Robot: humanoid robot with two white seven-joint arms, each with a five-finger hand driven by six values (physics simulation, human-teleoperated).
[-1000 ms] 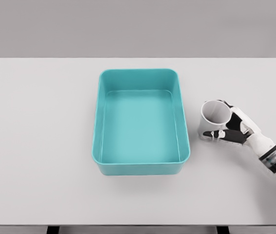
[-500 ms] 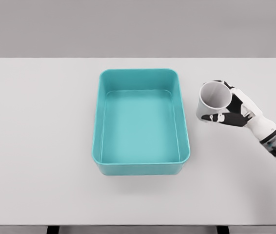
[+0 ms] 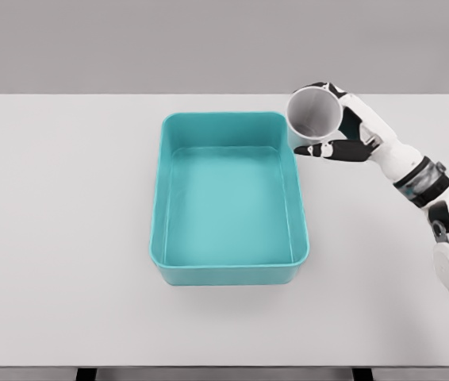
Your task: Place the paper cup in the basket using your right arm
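A white paper cup [image 3: 313, 112] is held in the air by my right hand [image 3: 342, 131], whose fingers are curled around its wall. The cup tips toward the camera, so its open mouth and grey inside show. It hovers over the far right corner of the teal basket [image 3: 298, 214], a rectangular tub standing in the middle of the white table. The basket's inside holds nothing. My right arm comes in from the right edge. The left arm does not show.
The white table [image 3: 66, 238] runs across the whole view, with its front edge near the bottom of the picture. A grey wall stands behind it.
My right hand has lifted the cup off the table to the right of the basket and carried it up and left, to above the basket's far right corner.
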